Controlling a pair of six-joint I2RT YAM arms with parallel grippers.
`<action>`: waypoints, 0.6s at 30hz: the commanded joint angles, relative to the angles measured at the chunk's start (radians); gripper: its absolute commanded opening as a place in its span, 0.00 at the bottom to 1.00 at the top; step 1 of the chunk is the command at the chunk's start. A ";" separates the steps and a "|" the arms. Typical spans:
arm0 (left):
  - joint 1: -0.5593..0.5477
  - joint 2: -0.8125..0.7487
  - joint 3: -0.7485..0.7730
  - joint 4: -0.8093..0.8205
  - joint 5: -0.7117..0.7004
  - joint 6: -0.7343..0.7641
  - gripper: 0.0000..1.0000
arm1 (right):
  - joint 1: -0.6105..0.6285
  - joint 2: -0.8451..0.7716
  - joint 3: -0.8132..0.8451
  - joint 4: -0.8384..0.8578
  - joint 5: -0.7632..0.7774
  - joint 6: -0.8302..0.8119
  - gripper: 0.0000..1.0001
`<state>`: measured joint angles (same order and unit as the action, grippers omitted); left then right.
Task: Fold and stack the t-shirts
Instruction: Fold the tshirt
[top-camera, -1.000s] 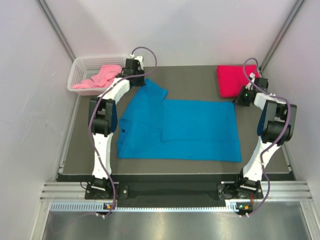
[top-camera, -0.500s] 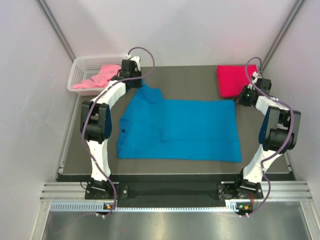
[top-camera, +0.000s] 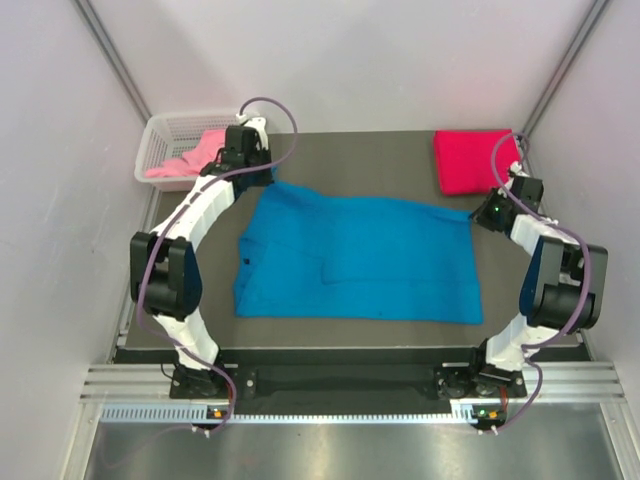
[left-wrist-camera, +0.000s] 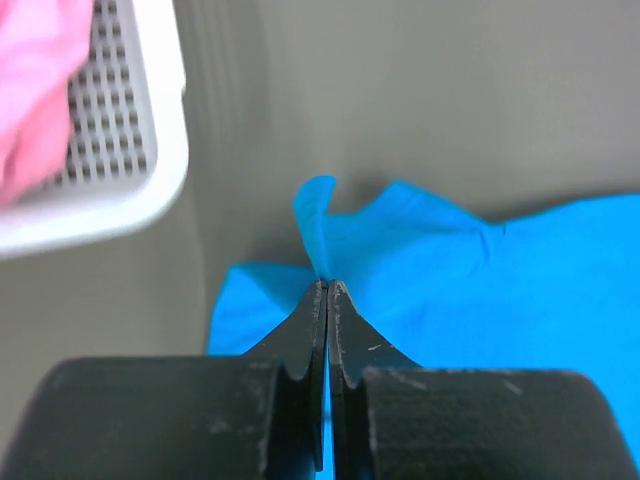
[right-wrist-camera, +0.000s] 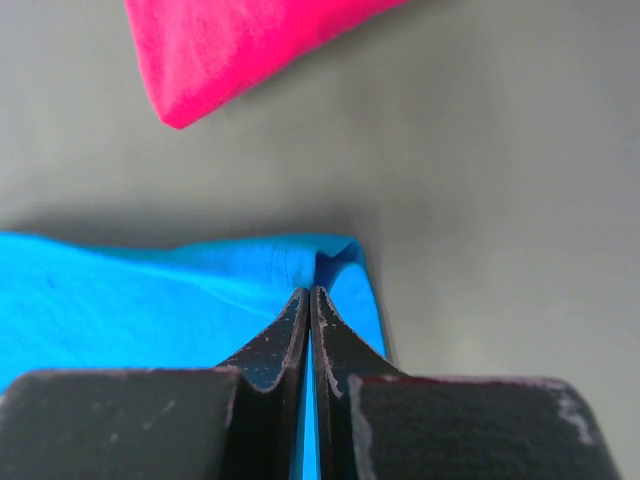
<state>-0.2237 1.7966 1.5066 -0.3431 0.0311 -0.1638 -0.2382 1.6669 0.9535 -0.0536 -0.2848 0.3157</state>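
Note:
The bright blue t-shirt (top-camera: 360, 260) lies spread across the middle of the dark mat. My left gripper (top-camera: 268, 178) is shut on its far left corner, and the left wrist view shows blue cloth (left-wrist-camera: 480, 290) pinched at the tips of the left gripper (left-wrist-camera: 327, 285). My right gripper (top-camera: 478, 212) is shut on the far right corner; the right wrist view shows blue cloth (right-wrist-camera: 150, 300) nipped by the right gripper (right-wrist-camera: 309, 292). The crimson t-shirt (top-camera: 470, 160) lies folded at the far right. The pink t-shirt (top-camera: 200, 152) sits crumpled in the basket.
A white mesh basket (top-camera: 165, 125) stands at the far left corner, close to my left gripper; its rim (left-wrist-camera: 150, 150) fills the left wrist view's upper left. Pale walls enclose the mat on three sides. A metal rail runs along the near edge.
My left gripper has swung left and nearer with the blue corner, drawing the bunched sleeve flat. My right gripper has drawn its corner slightly nearer. Both stayed shut.

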 joint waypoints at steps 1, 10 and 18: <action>-0.003 -0.104 -0.077 -0.037 0.001 -0.040 0.00 | -0.001 -0.088 -0.027 0.057 0.061 0.022 0.00; -0.003 -0.258 -0.227 -0.183 -0.050 -0.126 0.00 | -0.012 -0.202 -0.145 -0.005 0.154 0.034 0.00; -0.005 -0.358 -0.308 -0.261 -0.023 -0.146 0.00 | -0.013 -0.338 -0.272 0.021 0.176 0.056 0.00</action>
<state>-0.2245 1.5005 1.2312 -0.5613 0.0135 -0.2901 -0.2451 1.3987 0.7063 -0.0689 -0.1421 0.3614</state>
